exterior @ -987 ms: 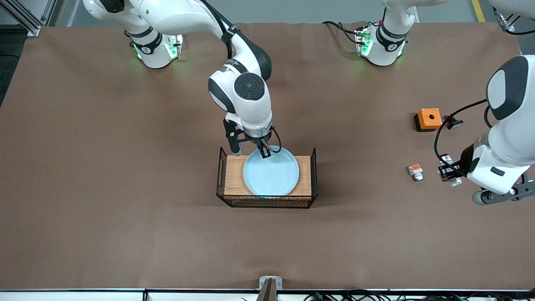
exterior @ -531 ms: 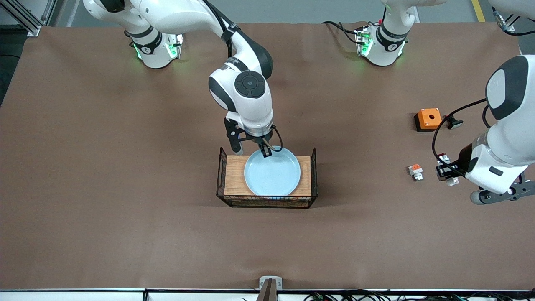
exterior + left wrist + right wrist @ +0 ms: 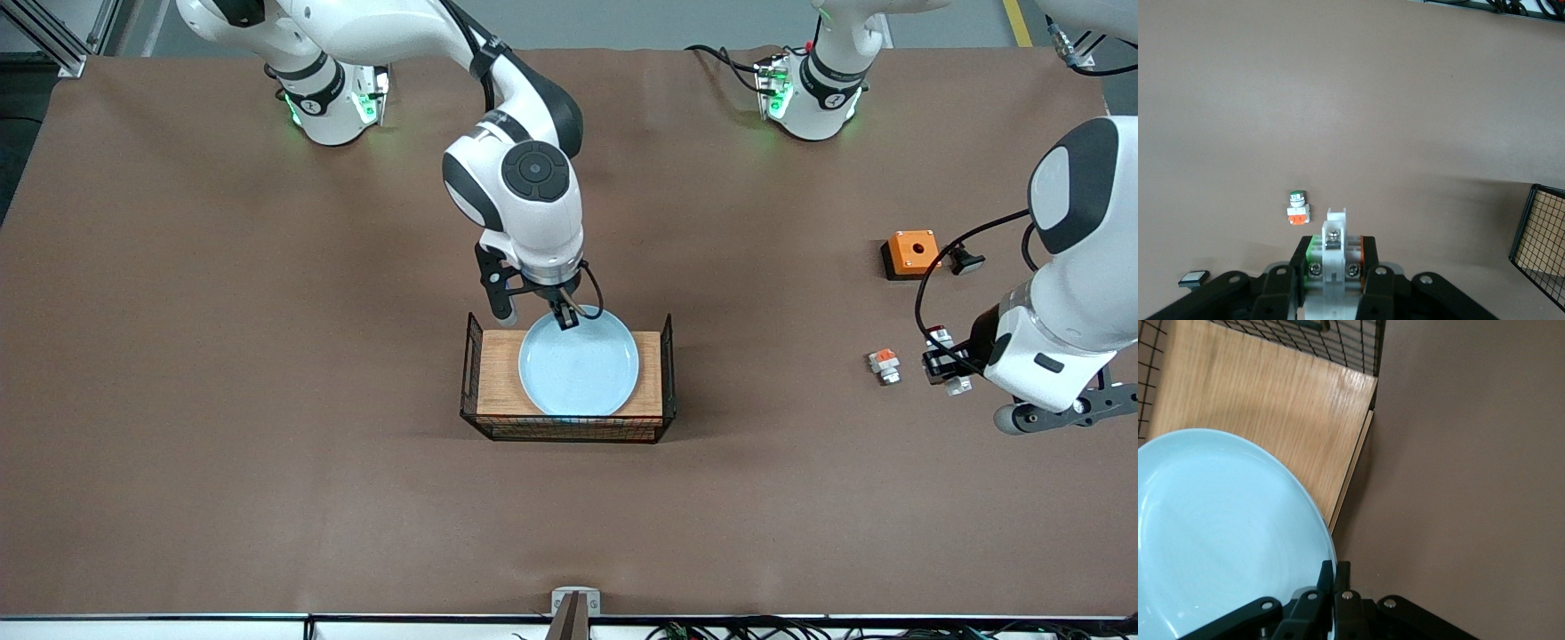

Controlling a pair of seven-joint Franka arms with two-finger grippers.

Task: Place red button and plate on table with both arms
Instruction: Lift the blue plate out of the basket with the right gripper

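Right gripper [image 3: 564, 318] pinches the rim of the pale-blue plate [image 3: 579, 363], fingers [image 3: 1335, 577] pressed together on the edge that faces the robot bases. Left gripper [image 3: 942, 364] is clamped on the red button [image 3: 1335, 250], a white switch part with a screw on top, held up over the table near the left arm's end.

Largest down:
- Table [image 3: 267, 400], brown matte sheet, runs under everything.
- Right arm [image 3: 520, 191] reaches from its base to mid-table; left arm [image 3: 1067, 293] bends in over its own end of the table.
- Black wire rack [image 3: 569, 427] with wooden top [image 3: 1265, 400] sits mid-table; plate is on the wood, its gripped edge looks slightly raised, can't tell for sure.
- Orange box [image 3: 911, 252] with a hole on top lies on the table toward the left arm's end, farther from the front camera than the held button.
- Small dark cap part [image 3: 966, 260] lies just beside the orange box.
- Short white-grey block with orange top [image 3: 884, 365] rests on the table near the left gripper, apart from it; also in the left wrist view [image 3: 1297, 210].
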